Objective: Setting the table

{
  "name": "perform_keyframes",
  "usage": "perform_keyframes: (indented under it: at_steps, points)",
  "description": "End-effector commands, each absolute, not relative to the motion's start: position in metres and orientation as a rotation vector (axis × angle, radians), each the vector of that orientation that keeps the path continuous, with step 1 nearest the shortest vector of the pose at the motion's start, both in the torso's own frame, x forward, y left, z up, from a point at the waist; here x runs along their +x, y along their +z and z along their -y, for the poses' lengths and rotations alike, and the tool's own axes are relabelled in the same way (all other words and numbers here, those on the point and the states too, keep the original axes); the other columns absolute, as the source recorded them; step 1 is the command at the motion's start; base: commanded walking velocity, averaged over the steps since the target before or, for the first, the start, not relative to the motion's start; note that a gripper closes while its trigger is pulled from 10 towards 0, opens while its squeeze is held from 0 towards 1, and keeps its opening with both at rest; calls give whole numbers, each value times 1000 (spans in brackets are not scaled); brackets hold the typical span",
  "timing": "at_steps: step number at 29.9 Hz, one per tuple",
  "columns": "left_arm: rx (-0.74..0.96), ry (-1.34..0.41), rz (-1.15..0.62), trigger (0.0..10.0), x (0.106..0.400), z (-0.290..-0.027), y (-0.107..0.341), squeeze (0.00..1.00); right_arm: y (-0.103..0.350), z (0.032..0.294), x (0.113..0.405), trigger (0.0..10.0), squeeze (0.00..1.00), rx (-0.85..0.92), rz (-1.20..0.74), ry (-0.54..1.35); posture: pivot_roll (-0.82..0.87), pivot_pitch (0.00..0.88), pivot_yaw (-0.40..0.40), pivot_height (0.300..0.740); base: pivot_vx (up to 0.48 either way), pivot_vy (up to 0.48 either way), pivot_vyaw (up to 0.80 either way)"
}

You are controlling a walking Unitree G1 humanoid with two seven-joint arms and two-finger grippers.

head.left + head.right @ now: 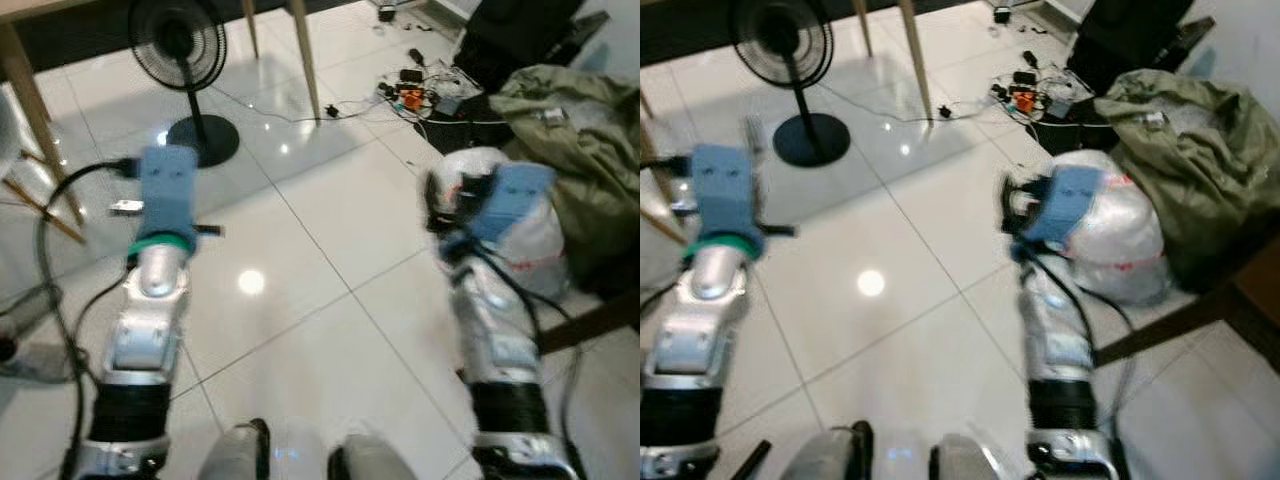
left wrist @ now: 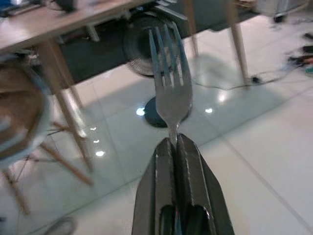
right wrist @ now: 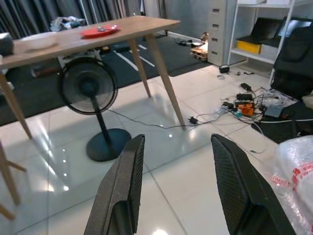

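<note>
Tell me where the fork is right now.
The fork is clamped by its handle between the shut fingers of the left gripper, tines pointing ahead toward the standing fan and the wooden table, above the white tiled floor.

Silver fork (image 2: 169, 83) (black fan (image 3: 89, 88)), red plate (image 3: 99, 31)

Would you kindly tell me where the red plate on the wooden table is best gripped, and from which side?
Likely by the near rim of the red plate, coming in level from the table edge: it lies flat and shallow, so only its thin rim suits the open right gripper.
</note>
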State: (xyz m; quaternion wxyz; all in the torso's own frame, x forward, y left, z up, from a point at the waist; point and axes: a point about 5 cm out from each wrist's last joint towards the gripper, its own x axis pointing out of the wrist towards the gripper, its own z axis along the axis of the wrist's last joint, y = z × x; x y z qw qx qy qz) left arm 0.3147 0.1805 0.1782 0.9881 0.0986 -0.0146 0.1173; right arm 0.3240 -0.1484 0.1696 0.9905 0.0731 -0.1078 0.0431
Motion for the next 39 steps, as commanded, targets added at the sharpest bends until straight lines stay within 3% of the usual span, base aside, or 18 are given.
perform_keyframes:
  at_steps: [1,12,28,39]
  points:
    - [196,211,33,10000,315,-173,177,0,168,159,322,10000,0,134,218,46,-91,75,22,740,458,0,0]
    - [199,163,66,10000,318,-172,184,0,169,168,328,10000,0,1,201,-22,-85,74,26,740,461,0,0]
    - [227,61,121,10000,317,-162,194,0,185,159,331,10000,0,157,255,18,-72,63,24,740,461,0,0]
    - [225,49,130,10000,318,-160,195,0,188,158,332,10000,0,159,266,34,-76,55,22,740,461,0,0]
